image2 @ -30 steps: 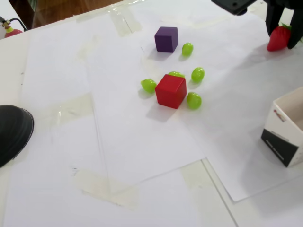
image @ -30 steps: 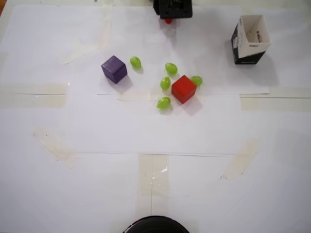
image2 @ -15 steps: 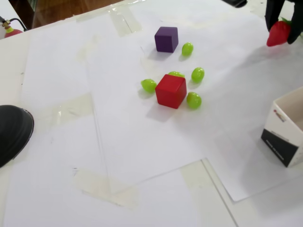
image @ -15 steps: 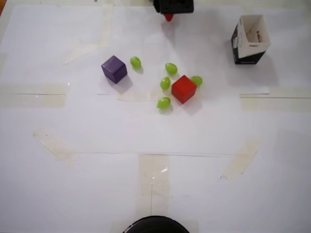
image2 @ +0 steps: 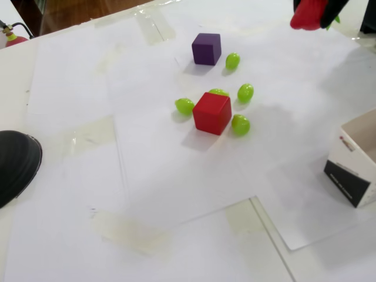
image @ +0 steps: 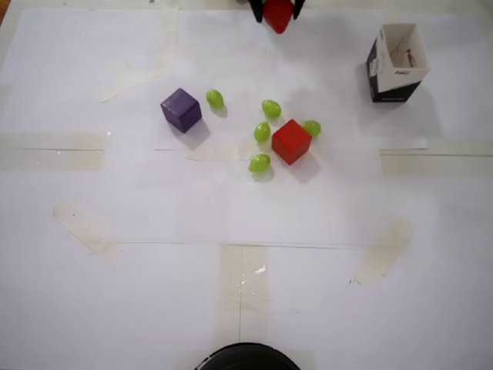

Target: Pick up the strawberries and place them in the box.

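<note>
A red strawberry (image: 278, 15) (image2: 308, 16) hangs in the air at the top edge of the overhead view, held between the black fingers of my gripper (image: 277, 11) (image2: 315, 12), which is shut on it. Most of the gripper lies outside both frames. The box (image: 396, 63) (image2: 356, 164) stands open-topped, white inside and black-and-white outside, at the upper right of the overhead view and the right edge of the fixed view, well apart from the gripper.
A red cube (image: 291, 141) (image2: 212, 113) sits mid-table with several green grapes (image: 259, 163) (image2: 240, 124) around it. A purple cube (image: 181, 109) (image2: 206, 48) lies further left in the overhead view. A dark round object (image2: 14, 164) sits at the fixed view's left edge.
The gripper has lifted the strawberry off the paper; in the fixed view it moved up and to the left, and more of the berry shows in the overhead view.
</note>
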Available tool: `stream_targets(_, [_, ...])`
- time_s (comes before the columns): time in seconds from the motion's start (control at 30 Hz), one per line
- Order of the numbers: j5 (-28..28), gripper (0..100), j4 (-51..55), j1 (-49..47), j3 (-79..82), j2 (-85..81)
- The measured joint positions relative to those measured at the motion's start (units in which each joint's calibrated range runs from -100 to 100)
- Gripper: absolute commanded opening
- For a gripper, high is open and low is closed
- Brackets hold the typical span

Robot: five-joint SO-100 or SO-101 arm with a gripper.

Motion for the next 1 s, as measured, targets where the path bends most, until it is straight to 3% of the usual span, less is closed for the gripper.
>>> stream_targets(0.63, [-3.1, 13, -2.1, -13.8, -22.8, 19.3])
stream_targets(1.0, [-5.7, 13, -7.9, -24.0, -26.2, 29.4])
